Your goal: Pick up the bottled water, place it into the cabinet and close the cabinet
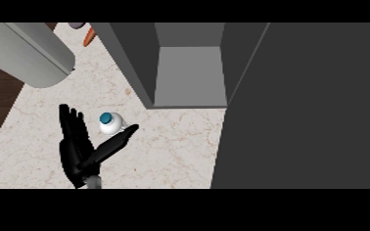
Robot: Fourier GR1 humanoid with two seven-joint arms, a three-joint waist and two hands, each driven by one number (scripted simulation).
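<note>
bottle axis: the bottled water [110,123] stands upright on the worktop [166,142], its long axis pointing up toward the head view, so mostly the cap shows
bottle look: a round teal cap on a white body that bulges out below it; seen from above it reads as a small white oval with a blue-green disc at its upper left
bottle place: at about 9 o'clock from the middle of the view, on the marbled worktop, near the foot of the cabinet's left wall
left hand: the left hand [76,147] comes in from about 7 o'clock, fingers straight and spread apart, thumb stretched toward 1 o'clock; the bottle sits in the gap between fingers and thumb, the thumb tip just beside its lower right; whether anything touches cannot be told, and nothing is curled round it
right hand: out of view
cabinet: the cabinet [189,73] lies at 12 o'clock, open, grey inside
cabinet door: the cabinet door [296,107], dark grey, fills the 3 o'clock side
</note>
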